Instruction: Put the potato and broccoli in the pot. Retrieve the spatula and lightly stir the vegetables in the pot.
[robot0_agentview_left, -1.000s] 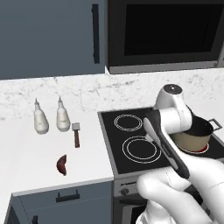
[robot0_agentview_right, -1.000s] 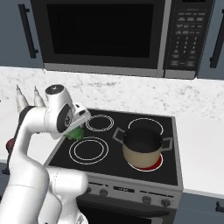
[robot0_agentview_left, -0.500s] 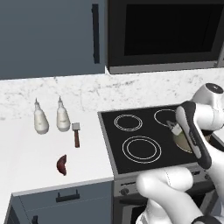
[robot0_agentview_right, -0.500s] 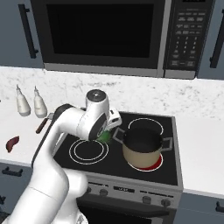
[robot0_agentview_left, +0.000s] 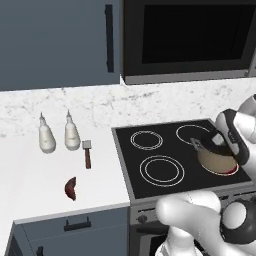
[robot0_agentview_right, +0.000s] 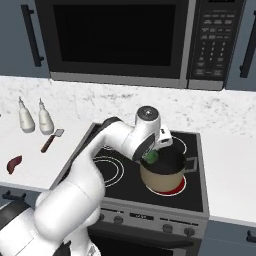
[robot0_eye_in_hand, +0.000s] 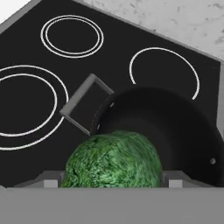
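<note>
- Gripping the broccoli (robot0_eye_in_hand: 114, 159) between its two fingertips, the end effector (robot0_agentview_right: 151, 156) hangs over the near rim of the pot (robot0_agentview_right: 162, 176); its fingers are spread wide around the floret.
- Broccoli: a rounded, bumpy, dark green crown, seen right at the fingers in the hand view, above the pot's dark inside.
- Pot: round, tan outside, with a grey handle (robot0_eye_in_hand: 83, 109) sticking out past the floret toward the ringed burners; it sits on a burner glowing red under it.
- Potato (robot0_agentview_left: 70, 188): a small, curved, reddish-brown tuber lying on the tabletop (robot0_agentview_left: 30, 175), well apart from the end effector, across the stove.
- Spatula (robot0_agentview_left: 87, 154): reddish-brown handle, square grey blade, lying flat beyond the potato, near two white bottles (robot0_agentview_left: 58, 135).
- Black stove top (robot0_agentview_left: 160, 150) set in a white speckled tabletop; microwave (robot0_agentview_right: 125, 40) above, blue-grey cabinets (robot0_agentview_left: 55, 40) beside it.
</note>
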